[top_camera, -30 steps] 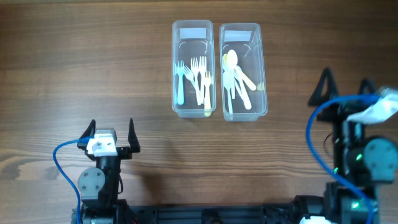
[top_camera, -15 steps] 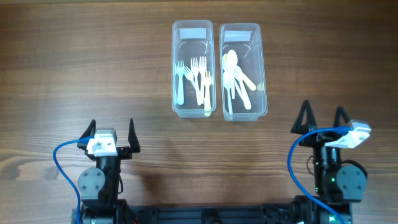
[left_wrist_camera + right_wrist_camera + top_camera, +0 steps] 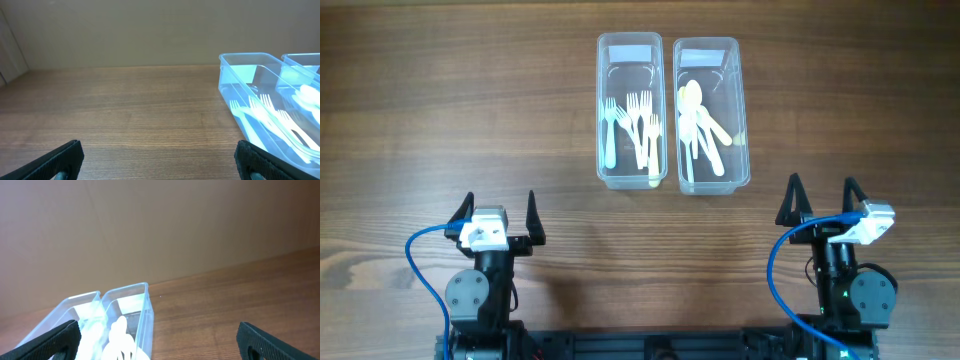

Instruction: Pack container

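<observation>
Overhead: left gripper (image 3: 500, 203) and right gripper (image 3: 821, 190) both spread empty, well apart from the fork container (image 3: 601, 110) (light, slippery plastic, probably); pinch its rim.

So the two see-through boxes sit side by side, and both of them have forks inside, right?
Not quite. They do sit side by side, but only the left box has forks inside; the right box has spoons. The overhead view shows this.
</observation>
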`<state>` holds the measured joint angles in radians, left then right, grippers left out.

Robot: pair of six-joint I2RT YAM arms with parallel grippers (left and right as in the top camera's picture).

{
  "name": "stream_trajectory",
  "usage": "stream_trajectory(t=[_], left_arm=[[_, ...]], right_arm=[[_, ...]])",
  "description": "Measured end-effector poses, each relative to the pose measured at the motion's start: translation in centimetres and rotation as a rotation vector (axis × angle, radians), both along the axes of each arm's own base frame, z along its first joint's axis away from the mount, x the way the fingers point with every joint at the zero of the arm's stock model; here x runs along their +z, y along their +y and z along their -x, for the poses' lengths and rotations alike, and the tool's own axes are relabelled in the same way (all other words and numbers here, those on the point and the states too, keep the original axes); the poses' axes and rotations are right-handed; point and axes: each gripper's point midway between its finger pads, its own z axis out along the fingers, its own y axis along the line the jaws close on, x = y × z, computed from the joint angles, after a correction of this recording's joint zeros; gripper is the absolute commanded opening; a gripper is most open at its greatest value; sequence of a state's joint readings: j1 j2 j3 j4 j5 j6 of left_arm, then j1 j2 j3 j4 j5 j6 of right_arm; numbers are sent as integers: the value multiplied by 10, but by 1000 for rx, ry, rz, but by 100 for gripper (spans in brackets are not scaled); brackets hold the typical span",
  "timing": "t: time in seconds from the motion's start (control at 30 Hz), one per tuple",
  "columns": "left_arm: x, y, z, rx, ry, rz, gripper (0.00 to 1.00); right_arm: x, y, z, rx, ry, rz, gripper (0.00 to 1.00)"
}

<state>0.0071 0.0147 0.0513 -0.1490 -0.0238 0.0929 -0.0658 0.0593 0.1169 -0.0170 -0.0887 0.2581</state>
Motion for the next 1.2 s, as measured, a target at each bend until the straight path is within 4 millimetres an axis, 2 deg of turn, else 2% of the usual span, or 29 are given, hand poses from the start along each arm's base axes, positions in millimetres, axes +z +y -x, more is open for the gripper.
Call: stream_trajectory(t=[0.1,0.37,0.57,0.8,1.2], left_arm=[[0,0,0,0,0,0,100],[0,0,0,0,0,0,100],[0,0,0,0,0,0,100],[0,0,0,0,0,0,100],[0,0,0,0,0,0,100]], right_arm=[[-4,2,-1,10,7,21,100],[-33,10,-4,63,57,33,100],[-35,13,-3,75,36,57,100],[-38,22,-3,112,28,193,100],[-38,22,-3,111,22,263,100]])
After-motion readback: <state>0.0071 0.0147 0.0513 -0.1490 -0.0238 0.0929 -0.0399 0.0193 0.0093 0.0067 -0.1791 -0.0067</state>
